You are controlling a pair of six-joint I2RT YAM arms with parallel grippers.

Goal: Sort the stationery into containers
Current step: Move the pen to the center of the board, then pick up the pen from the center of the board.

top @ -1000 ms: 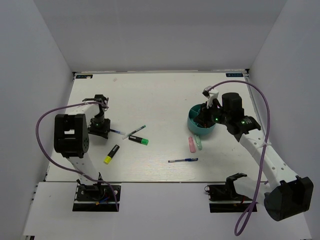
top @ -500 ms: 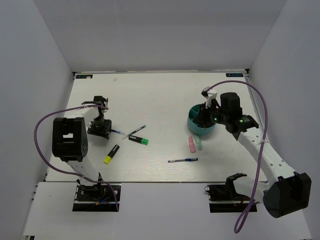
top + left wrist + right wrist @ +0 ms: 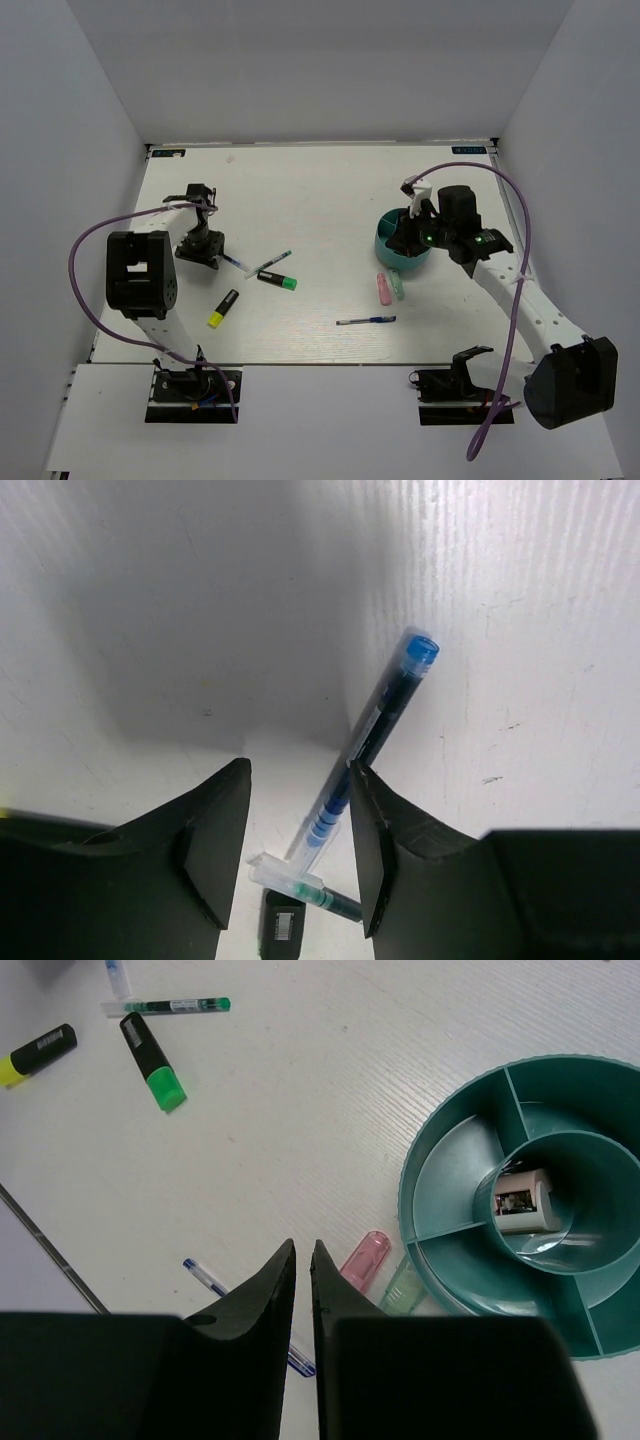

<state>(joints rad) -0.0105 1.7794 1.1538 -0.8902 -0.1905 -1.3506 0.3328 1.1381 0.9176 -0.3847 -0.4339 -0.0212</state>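
Left gripper (image 3: 203, 247) sits low over a blue pen (image 3: 233, 263); right gripper (image 3: 408, 236) hangs above the teal organiser (image 3: 384, 246), pink marker (image 3: 382, 289) just beside it.

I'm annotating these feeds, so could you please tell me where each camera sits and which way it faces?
Top external: above and behind the bases, looking down on the table; both arms show.
Left wrist: on the left arm, facing down; left gripper open, fingers either side of a blue pen.
Right wrist: facing down beside the teal organiser; right gripper nearly shut.
Shared: the green-capped highlighter shows in top and right wrist views.
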